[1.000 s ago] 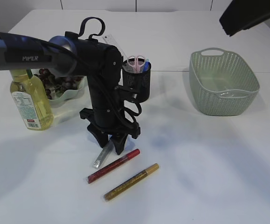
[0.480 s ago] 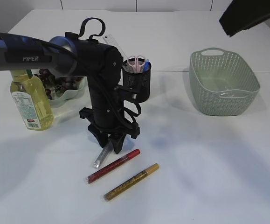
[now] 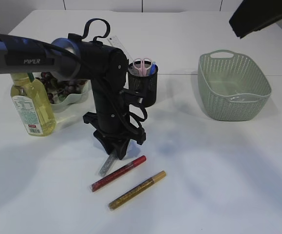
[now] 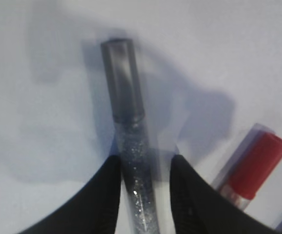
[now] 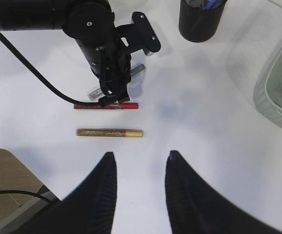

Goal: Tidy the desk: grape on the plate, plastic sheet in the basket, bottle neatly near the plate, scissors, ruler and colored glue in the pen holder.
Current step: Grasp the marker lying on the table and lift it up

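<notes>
Left gripper point(image 3: 114, 152) hid the upper end of the silver glue point(image 3: 105, 166) in the exterior view; only its lower stub showed. Left wrist view was blurred: jaws sat on either side of the silver glue point(image 4: 131, 161), still part open, and contact could not be confirmed, and the tube's near end was cut off by the frame edge. Its dark cap pointed away from the wrist camera.

Right gripper point(image 5: 140, 187) hung high over the bench point(image 3: 218, 170), jaws spread, nothing between them. In the exterior view only a dark piece of that arm showed top right.

All three glue sticks lay flat on the bench. Red glue point(image 3: 118, 173) and gold glue point(image 3: 137, 189) lay near parallel, long axes running lower left to upper right, red just beside the silver one. Silver ran steeper, up toward the holder point(image 3: 143, 84).

Scissors point(image 3: 142, 64) and ruler point(image 3: 115, 43) stood in the holder, the ruler mostly in view beside the left arm. Grapes point(image 3: 63, 87) sat on the plate point(image 3: 75, 97), partly hidden by the arm; bottle point(image 3: 31, 105) stood upright in front of it. Basket point(image 3: 233, 87) held a clear sheet point(image 3: 239, 98), hard to make out.
</notes>
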`<state>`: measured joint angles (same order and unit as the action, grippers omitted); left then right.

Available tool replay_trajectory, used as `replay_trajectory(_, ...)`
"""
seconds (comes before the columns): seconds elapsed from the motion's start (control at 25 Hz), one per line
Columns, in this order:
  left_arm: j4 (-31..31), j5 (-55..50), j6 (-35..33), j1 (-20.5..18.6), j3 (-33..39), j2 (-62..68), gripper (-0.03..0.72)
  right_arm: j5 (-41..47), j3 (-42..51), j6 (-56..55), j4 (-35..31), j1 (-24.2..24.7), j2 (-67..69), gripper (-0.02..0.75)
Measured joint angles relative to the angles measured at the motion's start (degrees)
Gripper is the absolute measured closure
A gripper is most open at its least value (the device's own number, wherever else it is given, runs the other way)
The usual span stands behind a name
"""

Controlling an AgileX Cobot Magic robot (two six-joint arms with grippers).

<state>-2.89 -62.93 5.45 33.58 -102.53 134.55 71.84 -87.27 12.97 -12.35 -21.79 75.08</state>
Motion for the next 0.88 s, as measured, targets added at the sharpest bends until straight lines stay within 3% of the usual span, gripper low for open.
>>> replay_trajectory(0.56, 0.4, 0.7, 0.0, 0.0, 0.0, 0.0, 0.447, 0.0, 0.0, 0.1, 0.0, 0.0, 0.0, 0.459)
replay_trajectory(0.88, 0.4, 0.9, 0.0, 0.0, 0.0, 0.0, 0.526, 0.0, 0.0, 0.2, 0.0, 0.0, 0.0, 0.459)
